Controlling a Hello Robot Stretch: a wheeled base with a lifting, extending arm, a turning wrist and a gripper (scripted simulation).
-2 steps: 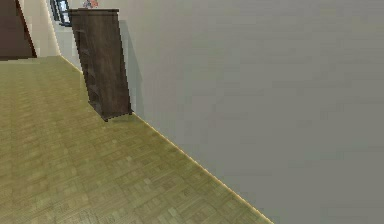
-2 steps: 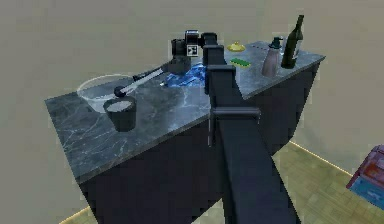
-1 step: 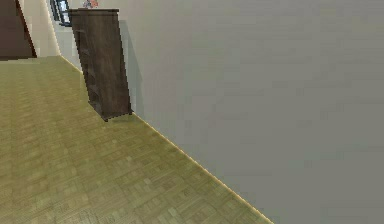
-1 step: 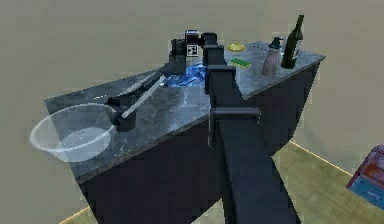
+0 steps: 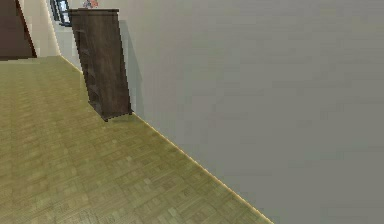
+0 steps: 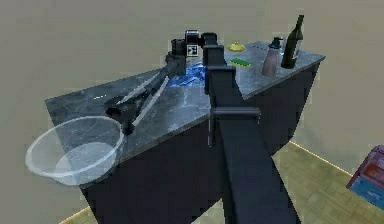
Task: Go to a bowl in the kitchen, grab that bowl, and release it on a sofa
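A clear glass bowl [image 6: 72,152] hangs at the end of my gripper's fingers [image 6: 140,98], out past the left corner of a dark counter [image 6: 180,160] with a grey stone top. My gripper [image 6: 126,112] holds the bowl, which sits clear of the countertop. The dark arm bar [image 6: 235,130] rises from the bottom edge of the arm side view to the white marker squares [image 6: 186,46] over the counter.
On the counter's right end stand a dark bottle [image 6: 293,42], a grey shaker [image 6: 272,57] and small yellow and green items [image 6: 238,50]. A blue crate [image 6: 370,180] sits at the lower right. In the forward view a dark dresser [image 5: 106,65] stands against a grey wall [image 5: 260,90], with wood floor [image 5: 70,150] to its left.
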